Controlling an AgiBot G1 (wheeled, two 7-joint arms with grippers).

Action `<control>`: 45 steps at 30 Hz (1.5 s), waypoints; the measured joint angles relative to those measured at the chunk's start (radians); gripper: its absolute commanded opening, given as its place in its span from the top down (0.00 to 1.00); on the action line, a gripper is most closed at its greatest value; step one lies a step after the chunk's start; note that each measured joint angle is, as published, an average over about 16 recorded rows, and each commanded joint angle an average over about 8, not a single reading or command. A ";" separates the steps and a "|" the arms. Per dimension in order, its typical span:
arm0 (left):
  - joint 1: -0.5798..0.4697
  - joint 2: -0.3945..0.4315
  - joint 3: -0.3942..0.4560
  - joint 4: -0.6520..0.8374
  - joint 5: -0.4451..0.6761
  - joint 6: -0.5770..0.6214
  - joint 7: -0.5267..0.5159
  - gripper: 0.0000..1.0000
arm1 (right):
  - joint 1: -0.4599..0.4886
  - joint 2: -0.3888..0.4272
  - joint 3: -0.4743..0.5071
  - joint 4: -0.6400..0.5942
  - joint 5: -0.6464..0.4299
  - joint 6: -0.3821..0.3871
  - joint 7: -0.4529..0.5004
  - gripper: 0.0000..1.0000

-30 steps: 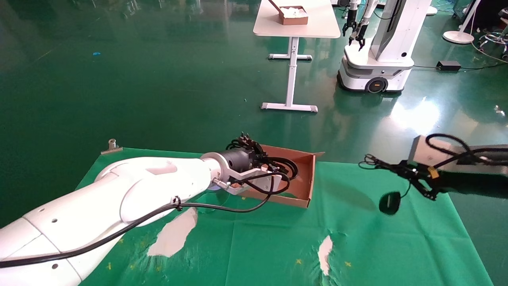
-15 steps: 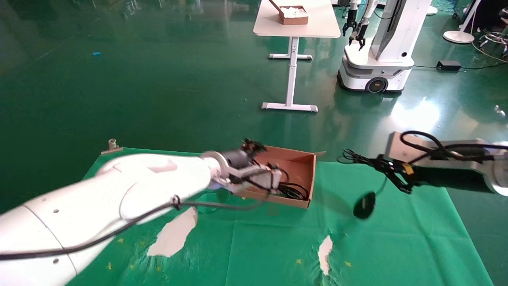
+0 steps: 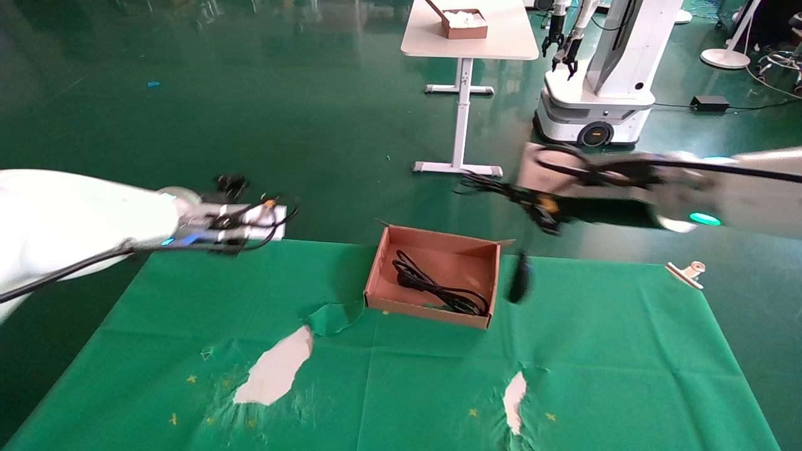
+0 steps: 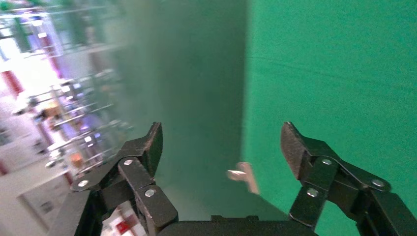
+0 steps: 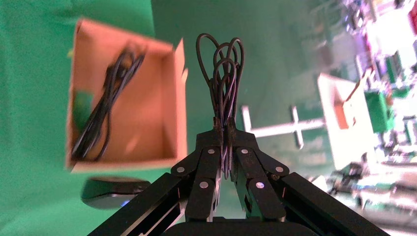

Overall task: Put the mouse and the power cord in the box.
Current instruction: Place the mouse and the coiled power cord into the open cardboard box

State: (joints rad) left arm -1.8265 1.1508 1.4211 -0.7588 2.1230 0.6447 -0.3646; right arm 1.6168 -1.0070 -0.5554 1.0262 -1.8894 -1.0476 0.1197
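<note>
Head view: green-clothed desk (image 3: 564,376), then the shallow brown cardboard box (image 3: 432,310) with the thick black coiled power cord (image 3: 438,288) lying inside. Left tool (image 4: 221,147) is spread wide, empty, off the desk's left edge. Right tool (image 5: 226,135), blurry, pinches the looped thin cable; small black oval mouse (image 3: 519,283) dangles below, just right of the box.

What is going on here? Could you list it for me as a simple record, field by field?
box: open, on the green cloth
power cord: lying inside the box
mouse: dangling by its thin cable just outside the box's right wall
right gripper: shut on the mouse's bunched cable, raised above the box's right side
left gripper: open, empty, off past the cloth's left far corner
remaining: mouse not yet in the box
</note>
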 measured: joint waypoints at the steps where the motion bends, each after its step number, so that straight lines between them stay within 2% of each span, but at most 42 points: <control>1: -0.003 -0.022 0.003 -0.040 0.018 0.023 -0.026 0.00 | 0.008 -0.027 -0.006 -0.032 -0.006 0.016 -0.017 1.00; 9: 0.000 -0.152 0.013 -0.360 0.195 0.172 -0.262 0.00 | 0.058 -0.241 -0.052 -0.323 -0.046 0.163 -0.174 1.00; 10: 0.002 -0.162 0.013 -0.390 0.219 0.185 -0.289 0.00 | 0.062 -0.264 -0.058 -0.358 -0.048 0.181 -0.191 0.93; 17: 0.018 -0.189 0.010 -0.497 0.345 0.236 -0.414 0.00 | 0.075 -0.367 -0.082 -0.527 -0.057 0.268 -0.271 0.05; 18: 0.019 -0.190 0.010 -0.503 0.355 0.240 -0.423 0.00 | 0.075 -0.373 -0.084 -0.539 -0.057 0.275 -0.276 0.00; 23: 0.023 -0.192 0.010 -0.516 0.373 0.248 -0.437 0.00 | 0.074 -0.384 -0.087 -0.560 -0.053 0.285 -0.286 0.00; 36: 0.020 -0.185 0.009 -0.493 0.346 0.235 -0.419 0.00 | 0.070 -0.358 -0.078 -0.522 -0.048 0.265 -0.271 0.00; 45: 0.019 -0.184 0.008 -0.488 0.340 0.232 -0.415 0.00 | 0.026 -0.300 -0.051 -0.459 0.038 0.210 -0.245 0.00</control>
State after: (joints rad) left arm -1.8071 0.9672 1.4296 -1.2470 2.4634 0.8768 -0.7800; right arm 1.6425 -1.3069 -0.6069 0.5668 -1.8516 -0.8374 -0.1251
